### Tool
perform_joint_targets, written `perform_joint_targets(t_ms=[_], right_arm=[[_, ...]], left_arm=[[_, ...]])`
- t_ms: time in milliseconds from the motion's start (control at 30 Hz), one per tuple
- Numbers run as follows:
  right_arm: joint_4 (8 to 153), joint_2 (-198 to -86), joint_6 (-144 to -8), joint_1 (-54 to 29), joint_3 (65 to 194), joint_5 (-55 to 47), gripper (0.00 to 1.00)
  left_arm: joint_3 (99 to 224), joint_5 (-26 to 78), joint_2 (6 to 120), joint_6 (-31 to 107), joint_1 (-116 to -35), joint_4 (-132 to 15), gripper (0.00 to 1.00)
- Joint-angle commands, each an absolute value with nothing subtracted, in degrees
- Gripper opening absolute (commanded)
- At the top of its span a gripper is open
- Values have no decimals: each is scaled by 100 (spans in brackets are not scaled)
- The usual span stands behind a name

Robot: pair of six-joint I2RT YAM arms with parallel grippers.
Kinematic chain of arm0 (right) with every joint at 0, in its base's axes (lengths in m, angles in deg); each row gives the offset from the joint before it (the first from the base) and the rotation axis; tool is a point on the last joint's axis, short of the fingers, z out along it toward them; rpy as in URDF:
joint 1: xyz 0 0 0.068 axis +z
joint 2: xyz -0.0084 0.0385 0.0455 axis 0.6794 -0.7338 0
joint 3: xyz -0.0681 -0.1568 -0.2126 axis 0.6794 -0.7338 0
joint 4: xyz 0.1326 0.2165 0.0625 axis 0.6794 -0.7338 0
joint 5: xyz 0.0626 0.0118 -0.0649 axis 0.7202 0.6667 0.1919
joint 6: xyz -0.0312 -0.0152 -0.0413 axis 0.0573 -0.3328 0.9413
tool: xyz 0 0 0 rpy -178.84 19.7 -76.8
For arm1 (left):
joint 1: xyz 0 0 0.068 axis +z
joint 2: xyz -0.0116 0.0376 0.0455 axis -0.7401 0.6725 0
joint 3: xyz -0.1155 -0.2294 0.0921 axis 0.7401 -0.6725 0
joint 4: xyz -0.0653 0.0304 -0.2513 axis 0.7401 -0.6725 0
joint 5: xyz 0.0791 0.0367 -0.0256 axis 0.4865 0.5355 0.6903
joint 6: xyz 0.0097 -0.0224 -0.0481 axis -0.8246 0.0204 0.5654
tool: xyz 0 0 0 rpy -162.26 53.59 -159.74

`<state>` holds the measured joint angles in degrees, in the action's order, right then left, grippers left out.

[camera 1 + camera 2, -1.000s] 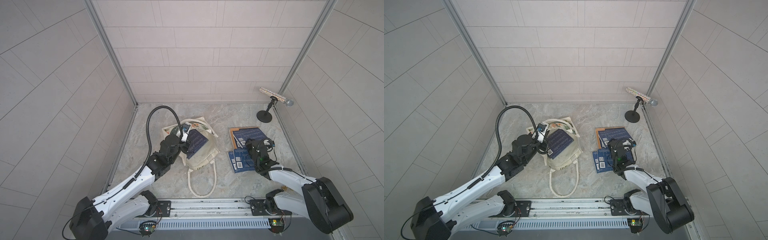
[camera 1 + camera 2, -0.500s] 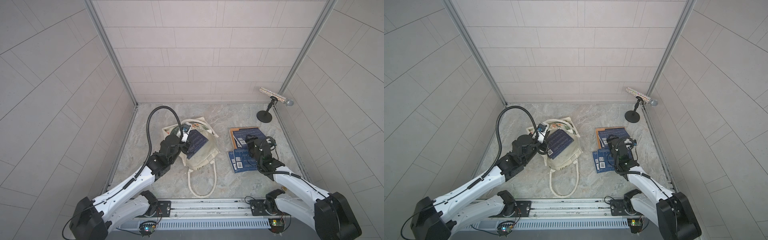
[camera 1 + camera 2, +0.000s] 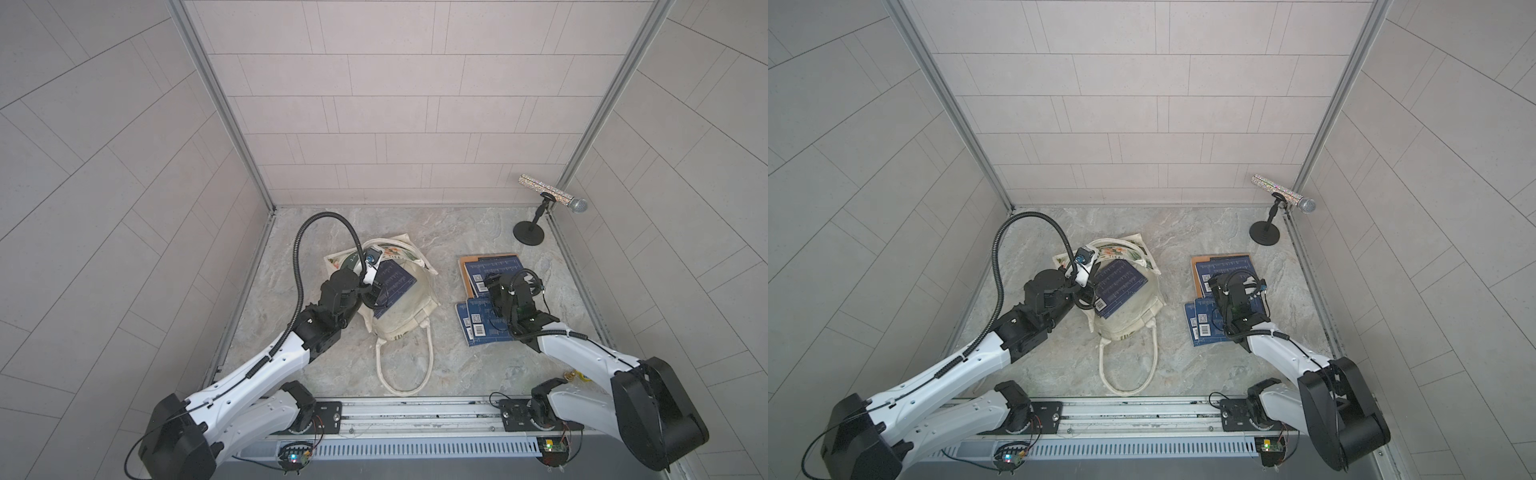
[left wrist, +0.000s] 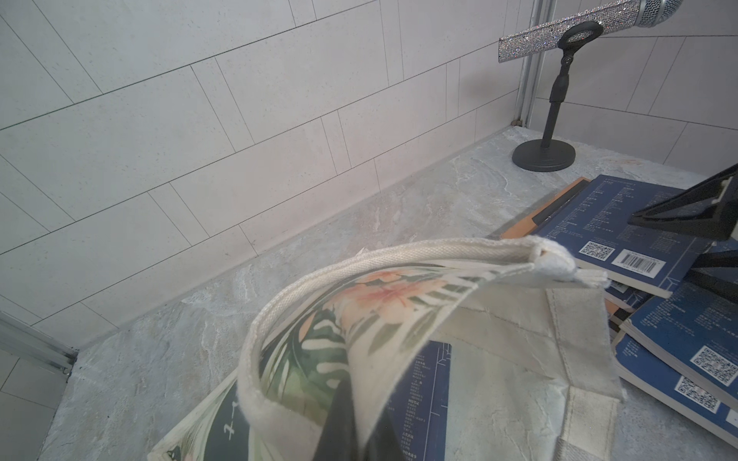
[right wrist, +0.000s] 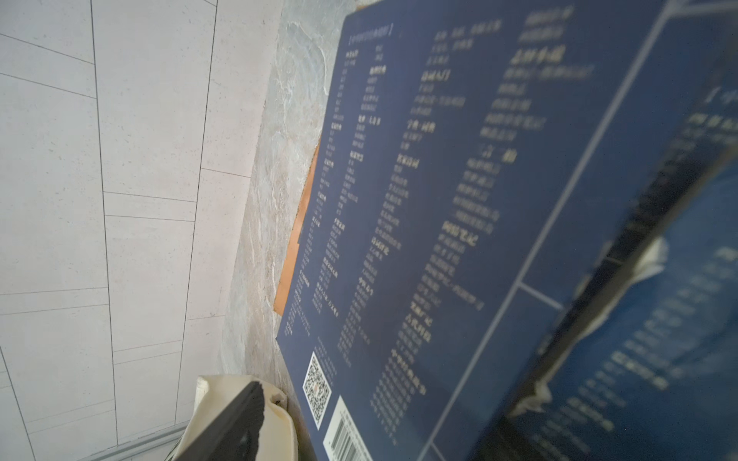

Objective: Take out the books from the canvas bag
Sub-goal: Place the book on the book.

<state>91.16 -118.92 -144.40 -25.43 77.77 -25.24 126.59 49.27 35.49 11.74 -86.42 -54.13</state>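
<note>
The cream canvas bag (image 3: 399, 316) (image 3: 1129, 316) lies at the centre with its mouth held up. My left gripper (image 3: 371, 291) (image 3: 1082, 292) (image 4: 351, 435) is shut on the bag's leaf-printed rim (image 4: 287, 331). One navy book (image 3: 392, 284) (image 3: 1121, 286) (image 4: 423, 399) lies inside the opening. To the right, more navy books (image 3: 478, 328) (image 3: 1204, 328) lie overlapping, and a navy one (image 3: 494, 266) (image 5: 439, 199) rests on an orange-brown one (image 3: 462, 270). My right gripper (image 3: 494, 286) (image 3: 1219, 289) hovers open over that pile, one dark finger (image 5: 239, 423) beside the top book's edge.
A glittery microphone on a black stand (image 3: 528, 237) (image 3: 1264, 232) (image 4: 545, 153) stands in the back right corner. Tiled walls close in the marble floor (image 3: 457, 374) on three sides. One of the bag's long handles (image 3: 405, 374) trails toward the front rail.
My right gripper has opened and let go of the navy book, which now lies on the pile. The left gripper still holds the bag's rim in the same place.
</note>
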Motion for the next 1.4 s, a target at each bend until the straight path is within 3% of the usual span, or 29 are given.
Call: perform_joint_targets(t_ms=[0, 167, 433, 800, 933, 1100, 1367], right_arm=[[8875, -11584, -14490, -2504, 7770, -2532, 81], [8690, -11520, -14376, -2513, 7798, -2651, 83], [8875, -12321, -14143, -2521, 8301, -2313, 84], [7466, -11283, -14384, -2513, 7950, -2360, 88], [7121, -10920, -13670, -2444, 8115, -2253, 90], [7026, -10573, -12981, -1618, 8318, -2514, 91], [7921, -10957, -12348, 667, 8383, -3485, 91]], left_arm=[[12890, 4896, 3530, 1208, -8614, -5428, 0], [12887, 4894, 3519, 1198, -8622, -5435, 0], [12878, 4881, 3509, 1178, -8610, -5446, 0], [12891, 4844, 3492, 1191, -8610, -5451, 0], [12881, 4840, 3441, 1191, -8615, -5454, 0], [12853, 4637, 3388, 1149, -8614, -5415, 0], [12773, 4337, 3277, 1191, -8617, -5318, 0]])
